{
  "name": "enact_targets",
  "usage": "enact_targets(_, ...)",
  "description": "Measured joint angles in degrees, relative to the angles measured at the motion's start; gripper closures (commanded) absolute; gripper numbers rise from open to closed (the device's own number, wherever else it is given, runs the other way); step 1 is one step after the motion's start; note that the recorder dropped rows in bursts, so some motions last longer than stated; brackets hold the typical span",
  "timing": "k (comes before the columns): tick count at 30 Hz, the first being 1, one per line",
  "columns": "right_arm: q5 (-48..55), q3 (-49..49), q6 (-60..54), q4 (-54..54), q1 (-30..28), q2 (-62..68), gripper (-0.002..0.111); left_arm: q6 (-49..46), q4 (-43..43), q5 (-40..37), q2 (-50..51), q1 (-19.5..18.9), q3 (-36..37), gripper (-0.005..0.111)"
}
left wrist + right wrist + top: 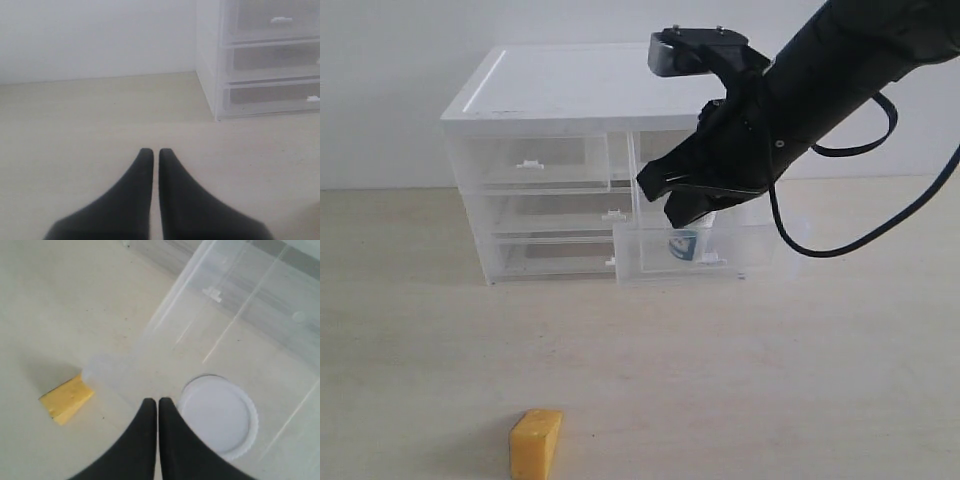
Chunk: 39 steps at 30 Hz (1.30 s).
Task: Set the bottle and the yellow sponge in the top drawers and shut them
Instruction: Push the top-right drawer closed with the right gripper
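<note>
Nearest on the worktop (770, 380), the yellow sponge (536, 443), loose. Left hand (156, 152) pinched closed, empty. Further back, the pulled-out right top drawer (750, 250) holding the upright bottle (683, 243), with the right hand (157, 402) closed and empty above. Left top drawer (535, 162) pushed in.

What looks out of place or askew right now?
Nothing spilled or damaged. The right top drawer stands pulled far out with the bottle upright inside, below the shut right end effector. The yellow sponge lies alone on the table, well away from the cabinet.
</note>
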<state>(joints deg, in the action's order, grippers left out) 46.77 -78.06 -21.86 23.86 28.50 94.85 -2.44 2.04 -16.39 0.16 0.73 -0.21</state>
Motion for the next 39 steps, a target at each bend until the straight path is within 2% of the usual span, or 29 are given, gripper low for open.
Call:
enact_targets(7,-2.17,0.0,13.39,-12.44,0.0,0.0,0.108,0.0,0.0,0.0,0.0,0.0,0.0,0.103)
enact_targets(13,-1.21,-0.27,14.76,-14.0,0.0,-0.23,0.108,0.0,0.0,0.0,0.0,0.0,0.0,0.103)
enact_targets(17,5.36,-3.08,10.26,-13.4,0.09,-1.31,0.108,0.0,0.0,0.0,0.0,0.0,0.0,0.103)
enact_targets(22,18.01,-7.05,-0.17,-9.41,0.09,-3.72,0.108,0.0,0.0,0.0,0.0,0.0,0.0,0.103)
enact_targets(25,21.73,-7.37,-6.67,-6.75,0.09,-4.06,0.108,0.0,0.0,0.0,0.0,0.0,0.0,0.103)
enact_targets(32,22.57,-3.31,-18.13,-7.99,2.41,-3.54,0.108,0.0,0.0,0.0,0.0,0.0,0.0,0.103)
enact_targets(39,13.33,-0.64,-17.84,-19.25,6.94,-3.32,0.108,0.0,0.0,0.0,0.0,0.0,0.0,0.103)
